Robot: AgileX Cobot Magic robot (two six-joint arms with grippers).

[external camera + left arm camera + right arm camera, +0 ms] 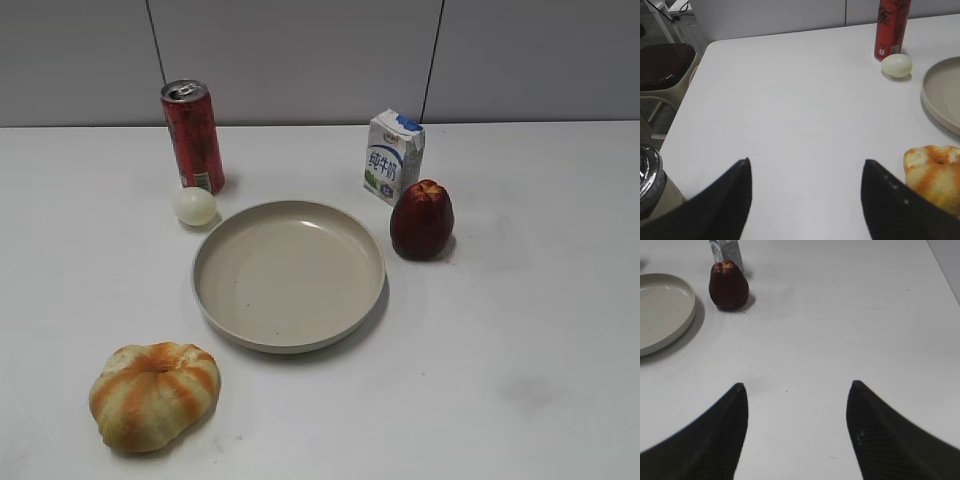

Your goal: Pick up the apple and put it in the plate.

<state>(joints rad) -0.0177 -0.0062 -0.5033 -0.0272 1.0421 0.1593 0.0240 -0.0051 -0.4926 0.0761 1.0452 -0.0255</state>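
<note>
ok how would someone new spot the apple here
Start at the wide beige plate mid-table. Just off its right rim, in front of the small milk carton, stands the apple. It is the only dark red, bell-shaped fruit, unlike the tall red can.

Dark red apple (421, 221); beige plate (289, 275); red can (193, 136); orange-striped bun (154, 394); pale egg (194, 206); blue-and-white carton (393, 156); white table (520, 330).

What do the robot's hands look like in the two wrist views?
Only the fingertips show. The left hand has two black, matte, tapering fingers ending in blunt points. The right hand has the same dark pointed pair, with a faint woven texture. No cables, markings or arm links are visible; neither arm appears in the exterior view.
</note>
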